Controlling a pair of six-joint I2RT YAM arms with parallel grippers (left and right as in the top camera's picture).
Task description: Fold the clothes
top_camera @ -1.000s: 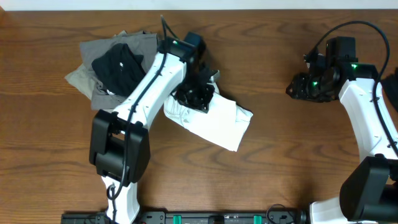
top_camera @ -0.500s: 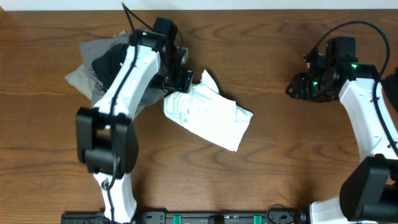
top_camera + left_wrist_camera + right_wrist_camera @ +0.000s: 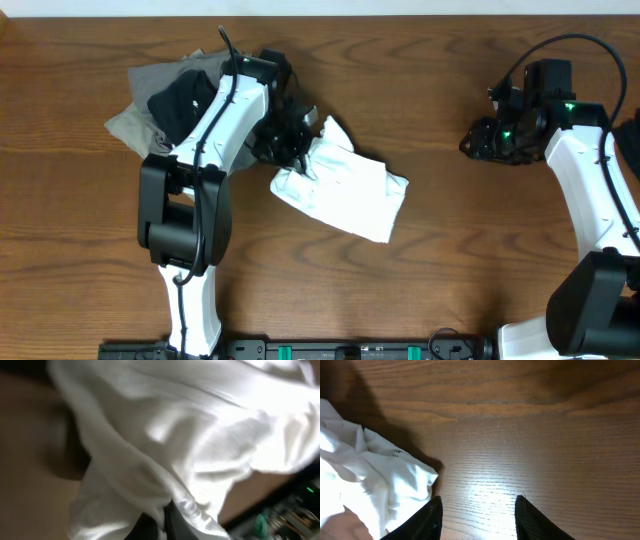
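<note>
The white shirt (image 3: 345, 190) lies near the middle of the worktop (image 3: 450, 260), bunched into a rough, crooked oblong with uneven edges; no neat fold is shown yet. Its far-left corner is raised and appears to be pinched by the left jaws, though the left wrist view is filled with blurred white cloth and the grip is not sharply shown. To the far left, a heap of grey and black clothes (image 3: 165, 105) is seen crumpled and untouched. The right jaws are held spread and empty above bare wood, well to the right. The task is judged to be at an early stage: one garment half-shaped, the heap still to be folded.
</note>
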